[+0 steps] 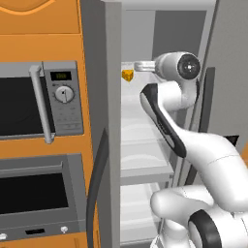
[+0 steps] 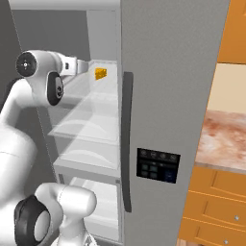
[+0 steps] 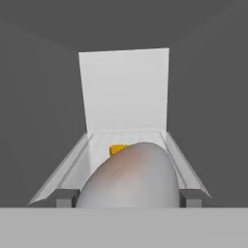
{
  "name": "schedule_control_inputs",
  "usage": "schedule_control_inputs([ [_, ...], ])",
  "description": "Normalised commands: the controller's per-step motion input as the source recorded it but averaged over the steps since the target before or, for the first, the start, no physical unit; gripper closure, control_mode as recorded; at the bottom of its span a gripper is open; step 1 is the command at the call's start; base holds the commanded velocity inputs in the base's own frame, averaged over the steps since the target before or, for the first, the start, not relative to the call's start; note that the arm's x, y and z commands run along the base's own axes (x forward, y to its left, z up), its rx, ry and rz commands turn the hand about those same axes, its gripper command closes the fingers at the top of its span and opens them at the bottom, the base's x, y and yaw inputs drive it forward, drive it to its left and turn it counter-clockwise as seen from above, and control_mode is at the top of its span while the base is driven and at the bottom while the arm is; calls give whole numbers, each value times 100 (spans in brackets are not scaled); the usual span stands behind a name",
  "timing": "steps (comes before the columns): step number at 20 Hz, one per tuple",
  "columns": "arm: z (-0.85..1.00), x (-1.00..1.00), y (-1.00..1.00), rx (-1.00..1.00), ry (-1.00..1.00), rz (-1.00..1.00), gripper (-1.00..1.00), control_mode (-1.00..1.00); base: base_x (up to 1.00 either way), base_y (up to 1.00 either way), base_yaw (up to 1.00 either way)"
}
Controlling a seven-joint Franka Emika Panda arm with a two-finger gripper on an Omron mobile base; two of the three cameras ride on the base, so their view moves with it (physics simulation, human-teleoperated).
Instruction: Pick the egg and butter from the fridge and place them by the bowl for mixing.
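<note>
1. The fridge (image 2: 173,72) is the biggest thing. Its door stands open, so the arm (image 1: 203,155) can get in. The egg and the butter are both inside it.
2. The arm bends up from the base and pokes deep into the fridge. It is held high because the food is on the top shelf (image 2: 103,91).
3. The gripper (image 3: 128,196) points level, straight at the back wall of the fridge. That way it can slide in just over the glass shelf.
4. The egg (image 3: 131,177) sits right between the two finger tips (image 3: 65,197). It fills the whole gap and meets a tip on each side. I think the gripper is pinched on the egg, with the tips kept wide because the egg is fat.
5. The butter (image 3: 116,149) lies on the shelf just past the egg, a bit to the left in the hand view. It is not touching the gripper. I think it waits for a later trip.
6. The egg is not yet out of the fridge. Next, the arm needs to pull back slowly so the egg does not slip or bump the door.
</note>
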Motion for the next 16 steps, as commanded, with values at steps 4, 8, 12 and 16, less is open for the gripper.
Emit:
schedule_control_inputs([
  [4, 0, -100, 0, 1, 34, 0, 100, -100, 0, 0, 0],
  [8, -55, -100, 0, 0, 47, 0, 100, -100, 0, 0, 0],
  [12, -81, -100, -4, 0, 39, 0, 100, -100, 0, 0, 0],
  [16, -61, -97, -44, 1, 12, 0, 100, -100, 0, 0, 0],
])
